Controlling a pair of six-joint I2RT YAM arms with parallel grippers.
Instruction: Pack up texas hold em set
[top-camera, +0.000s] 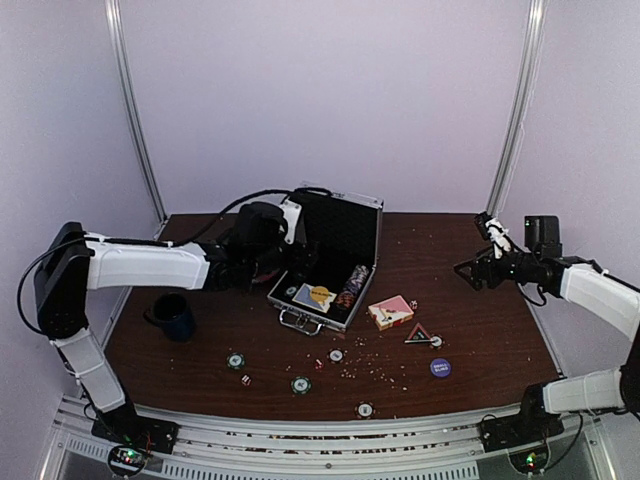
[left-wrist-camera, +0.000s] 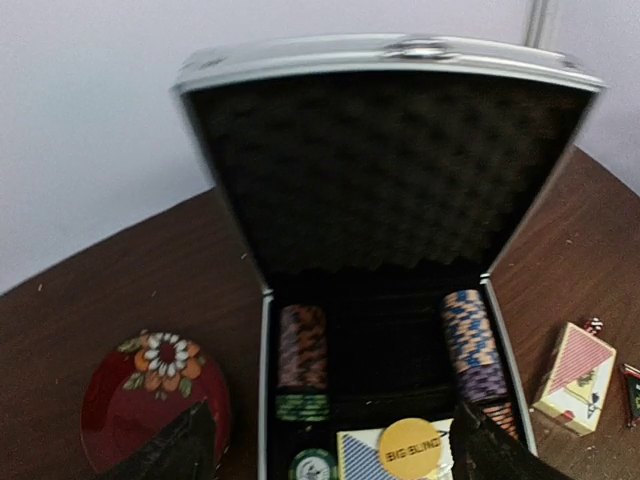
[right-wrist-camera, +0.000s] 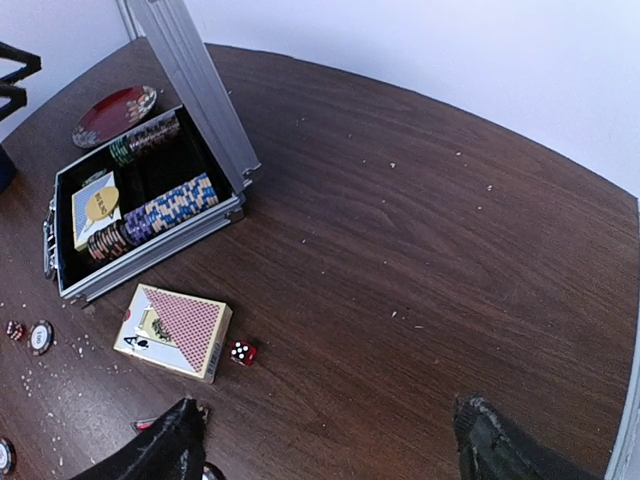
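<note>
The open case (top-camera: 345, 235) sits far-centre on the desk (top-camera: 490, 335), and the card box (right-wrist-camera: 175, 330) lies just beside its near-right corner. The box looks light and stiff (probably slick-faced), so pinch it across its long edges. The left end effector (left-wrist-camera: 335, 455) and right end effector (right-wrist-camera: 330, 450) are both spread and empty.

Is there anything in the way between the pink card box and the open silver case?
Nothing visible does. Only bare table lies between the pink card box and the case, whose lid stands open. The red die sits on the box's other side.
</note>
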